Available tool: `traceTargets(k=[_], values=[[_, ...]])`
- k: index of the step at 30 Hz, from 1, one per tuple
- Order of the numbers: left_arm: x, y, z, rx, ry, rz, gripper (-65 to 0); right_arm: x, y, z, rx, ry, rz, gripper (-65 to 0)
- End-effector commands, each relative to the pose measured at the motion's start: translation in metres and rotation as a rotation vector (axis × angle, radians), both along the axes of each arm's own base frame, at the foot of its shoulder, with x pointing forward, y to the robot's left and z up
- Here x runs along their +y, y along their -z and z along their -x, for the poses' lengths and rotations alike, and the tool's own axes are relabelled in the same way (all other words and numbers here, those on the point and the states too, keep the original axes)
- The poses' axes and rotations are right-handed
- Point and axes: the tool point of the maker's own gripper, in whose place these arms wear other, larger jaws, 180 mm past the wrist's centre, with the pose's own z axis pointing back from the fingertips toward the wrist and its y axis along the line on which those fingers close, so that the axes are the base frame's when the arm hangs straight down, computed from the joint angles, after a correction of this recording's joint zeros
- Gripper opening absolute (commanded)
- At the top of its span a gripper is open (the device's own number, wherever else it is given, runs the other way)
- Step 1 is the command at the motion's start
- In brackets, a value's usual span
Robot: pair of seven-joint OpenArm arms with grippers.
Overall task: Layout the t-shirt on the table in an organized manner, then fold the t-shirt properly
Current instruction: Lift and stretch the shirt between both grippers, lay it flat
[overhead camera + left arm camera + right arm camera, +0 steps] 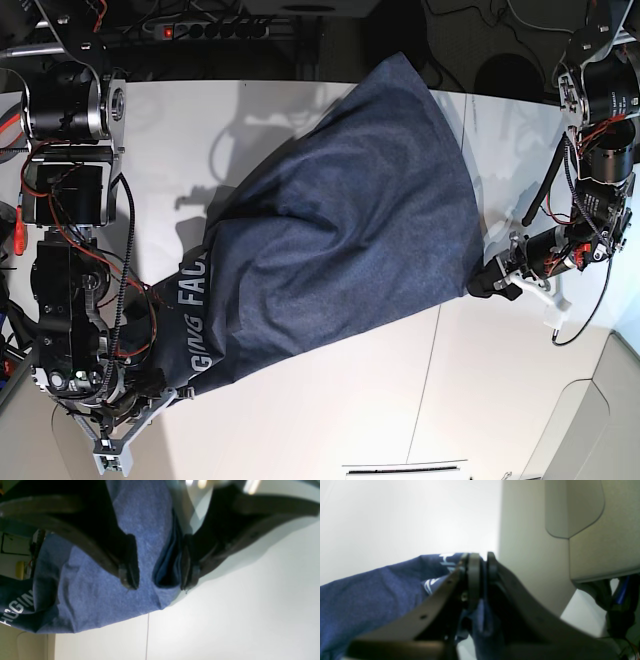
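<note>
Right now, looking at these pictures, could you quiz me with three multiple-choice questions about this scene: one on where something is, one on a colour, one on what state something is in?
1. Where does the t-shirt lie?
A. spread on the white table, between the two arms
B. on the floor
C. draped over a chair

2. What colour is the lettering on the shirt?
A. red
B. white
C. yellow

3. How does the right tool stand?
A. wide open over bare table
B. out of sight
C. pinched shut on the cloth

Answers:
1 A, the base view shows it across the tabletop.
2 B, the letters read white against dark blue.
3 C, blue cloth is squeezed between its nearly touching fingers.
</note>
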Motion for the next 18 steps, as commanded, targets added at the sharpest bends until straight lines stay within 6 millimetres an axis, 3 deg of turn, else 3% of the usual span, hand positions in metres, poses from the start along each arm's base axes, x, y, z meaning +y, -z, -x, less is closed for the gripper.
traceTargets(k=[1,4,7,10,14,18], values=[[0.002,-0.019,-0.015,-0.068,0.005,0.006,-40.5,-0.003,-0.027,-0.012,-0.074,0.003,0.006,-65.0],[-0.006,-0.019,-0.019,-0.084,-0.002,0.022,-65.0,-0.003,-0.025,-0.011,-0.061,0.004,0.006,-65.0],[-0.007,-0.024,-0.025,-0.113,-0.024,0.038,-65.0,-0.003,-0.023,-0.009,-0.048,0.005,0.007,-65.0],[0.000,-0.045,-0.043,-0.177,-0.052,0.045,-65.0,-0.003,-0.025,-0.011,-0.060,0.004,0.007,-65.0],[0.017,-0.107,-0.087,-0.316,-0.079,0.049,-65.0,-0.001,-0.048,-0.025,-0.180,-0.014,0.005,-65.0],[0.031,-0.192,-0.133,-0.483,-0.090,0.034,-65.0,0.001,-0.089,-0.046,-0.270,-0.037,0.008,-65.0]])
